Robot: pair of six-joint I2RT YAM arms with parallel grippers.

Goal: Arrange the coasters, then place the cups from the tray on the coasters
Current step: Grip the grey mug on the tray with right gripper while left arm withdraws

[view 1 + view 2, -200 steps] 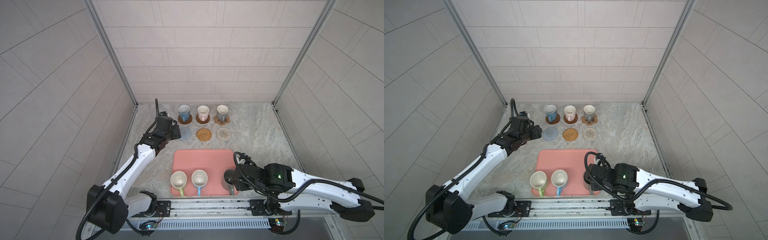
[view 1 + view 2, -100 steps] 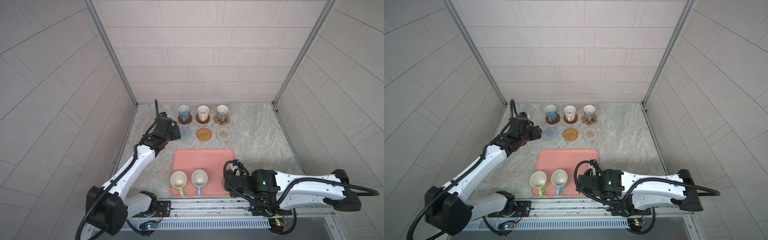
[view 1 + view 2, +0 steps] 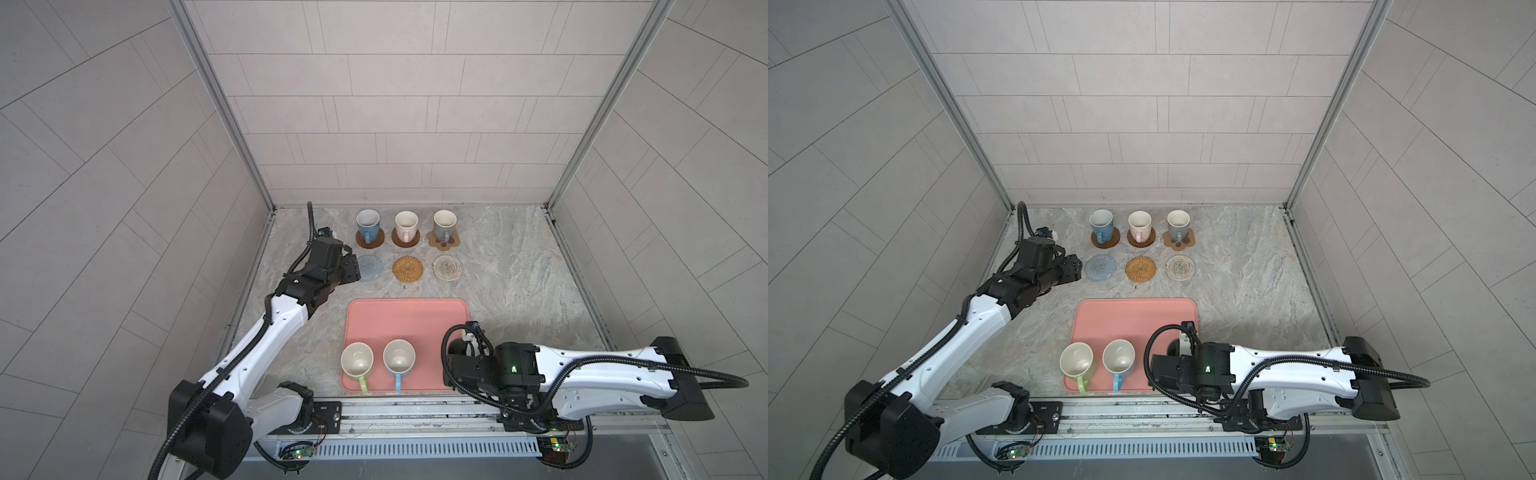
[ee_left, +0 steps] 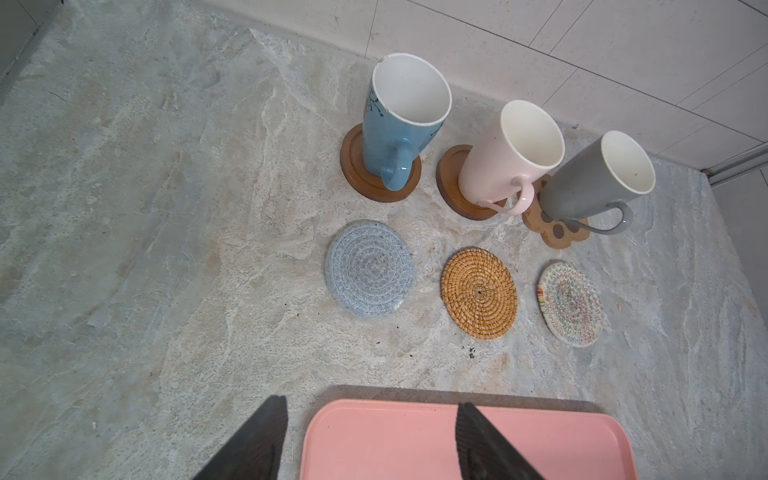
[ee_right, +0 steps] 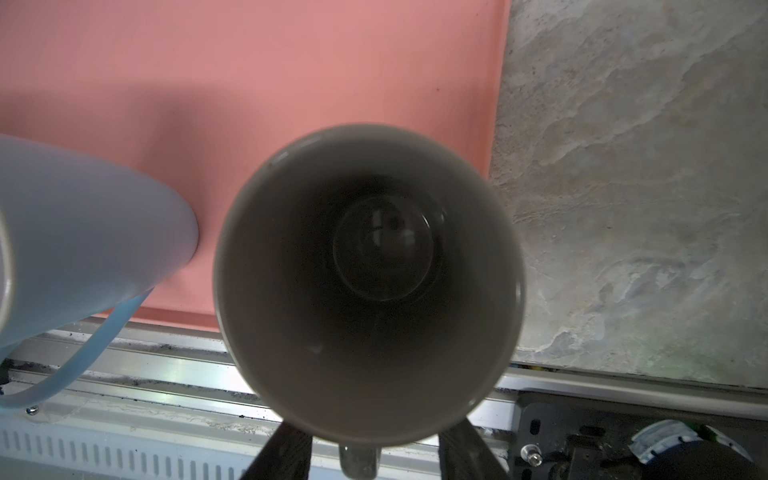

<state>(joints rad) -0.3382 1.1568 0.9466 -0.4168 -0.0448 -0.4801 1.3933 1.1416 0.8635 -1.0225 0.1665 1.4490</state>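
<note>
1. Right gripper (image 5: pixel 374 428) now hangs directly over the dark grey mug (image 5: pixel 368 270), having drawn back toward the near rail. Its jaws have narrowed but stand apart on either side of the handle (image 5: pixel 359 459) (no contact visible yet).
2. Beneath the tool, the mug stands upright on a near corner of the tray (image 5: pixel 291 62). A handle grasp appears imminent.
3. Just beside the tool's target stands the light blue mug (image 5: pixel 83 228), so lift straight up.
4. Well ahead, the grey-blue coaster (image 4: pixel 369 268), rattan coaster (image 4: pixel 478 293) and pale woven coaster (image 4: pixel 570 303) lie bare. The left gripper (image 4: pixel 370 402) hovers there, spread and empty.
</note>
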